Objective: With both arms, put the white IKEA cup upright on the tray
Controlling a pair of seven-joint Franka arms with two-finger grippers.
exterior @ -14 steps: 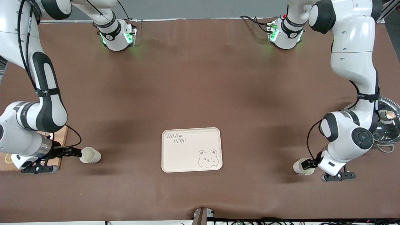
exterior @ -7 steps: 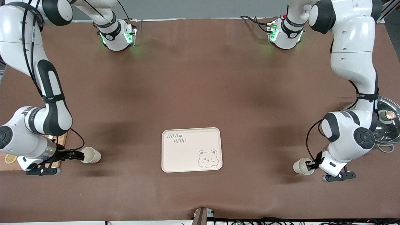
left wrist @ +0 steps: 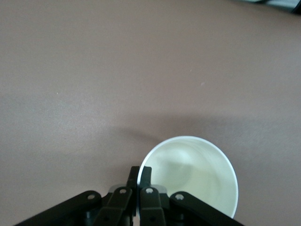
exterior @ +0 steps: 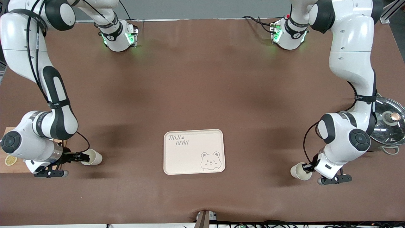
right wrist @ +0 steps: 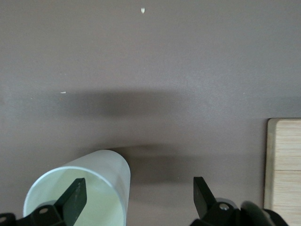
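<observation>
Cream rectangular tray with rounded corners (exterior: 172,163), "TAIJI BEAR" lettering and bear face, sits low in the middle of the frame on the brown tabletop (exterior: 202,88). Nothing is on it.

Right claw (exterior: 83,156) (right wrist: 138,188) is low at the right arm's end, level with the tray. Its fingers are spread wide. One finger (right wrist: 74,197) sits at the mouth of the first white tapered cup (exterior: 92,157) (right wrist: 87,193), and the other finger (right wrist: 201,189) is well clear of the cup wall. No clamp. That cup lies on its side, mouth toward the claw, well apart from the tray.

Left claw (exterior: 306,167) (left wrist: 139,175) is low at the left arm's end. Its fingers (left wrist: 133,178) are pinched together on the rim of the second white tapered cup (exterior: 296,171) (left wrist: 197,181), one inside and one outside. The cup mouth faces the wrist camera. Can't tell if the cup is off the tabletop. It is also well apart from the tray, slightly lower in the frame.

Light wooden cutting board (exterior: 9,148) (right wrist: 284,165) with a lemon slice (exterior: 10,160) sits at the frame edge beside the right arm. Round glass pot lid (exterior: 387,126) sits at the frame edge beside the left arm.
</observation>
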